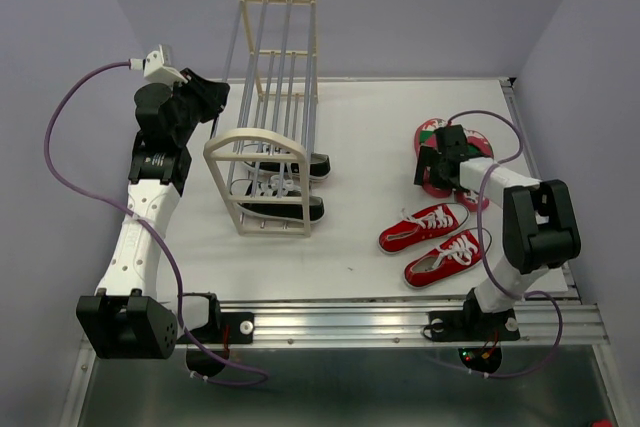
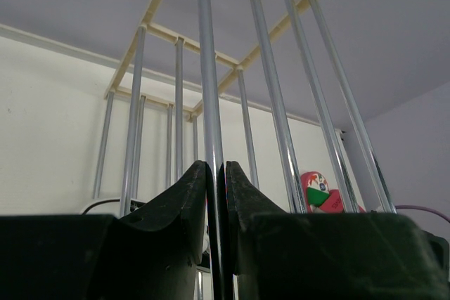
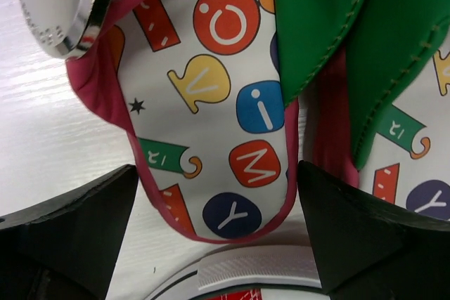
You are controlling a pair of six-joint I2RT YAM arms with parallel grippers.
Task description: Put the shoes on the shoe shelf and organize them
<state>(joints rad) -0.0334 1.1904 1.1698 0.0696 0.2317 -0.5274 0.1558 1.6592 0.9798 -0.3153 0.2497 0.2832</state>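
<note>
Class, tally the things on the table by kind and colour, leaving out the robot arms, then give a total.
Black sneakers: 2
Red sneakers: 2
Flip-flops: 2
Shoe shelf: 1
Total: 7

Black-and-white arms point(image 1: 140, 232), purple cables point(image 1: 49, 142)

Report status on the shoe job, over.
Left tool shut on shelf rod. Right tool open, straddling flip-flop. Black sneakers racked; red sneakers on table, one close by that flip-flop.
</note>
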